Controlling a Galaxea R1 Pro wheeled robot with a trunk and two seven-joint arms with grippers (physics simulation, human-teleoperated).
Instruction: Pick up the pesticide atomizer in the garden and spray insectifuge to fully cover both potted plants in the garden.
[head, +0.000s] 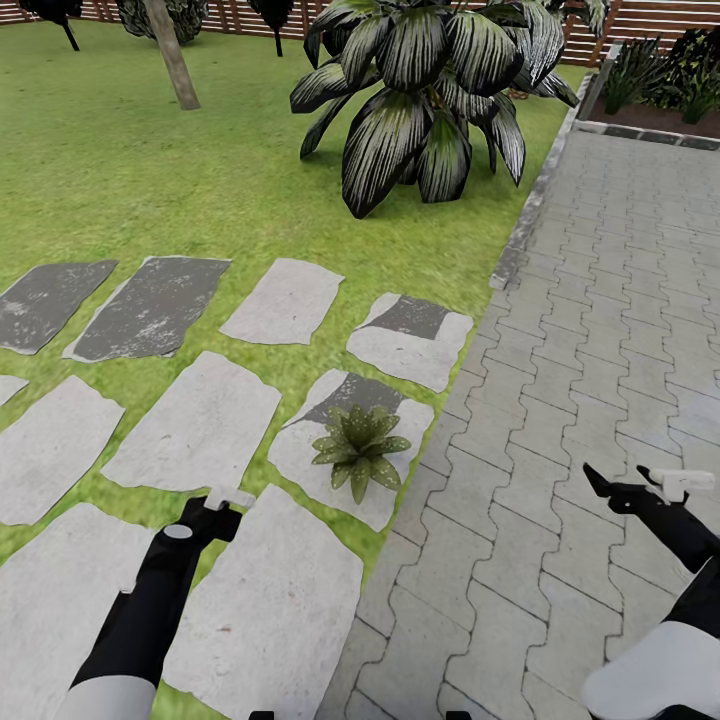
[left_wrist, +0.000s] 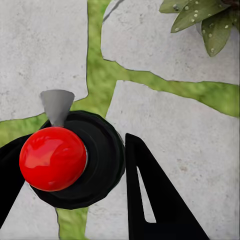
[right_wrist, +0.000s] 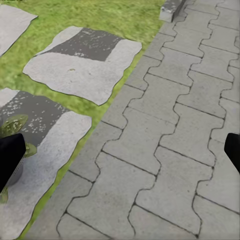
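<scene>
Garden lawn (head: 120, 170) with grey stepping stones (head: 200, 425) beside grey paving (head: 600, 330). Nearest, the left gripper (head: 215, 505) is clamped on the pesticide atomizer (left_wrist: 52, 157); the right gripper (head: 640, 487) hangs over the paving, jaws apart. Just beyond, a potted plant (head: 360, 448) sits on a stone. Farther off stand a striped-leaf palm (head: 430, 90) and fence (head: 660, 18).

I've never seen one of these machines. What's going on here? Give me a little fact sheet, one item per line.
Place: a garden lawn with stepping stones, beside grey paving
Left pincer: shut on a spray bottle, seen top-down with its red cap
Right pincer: open, holding nothing, over the paving
Small potted plant: on a stepping stone ahead, between the two arms
Large striped-leaf plant: farther back on the grass
Second potted plant: not visible
</scene>
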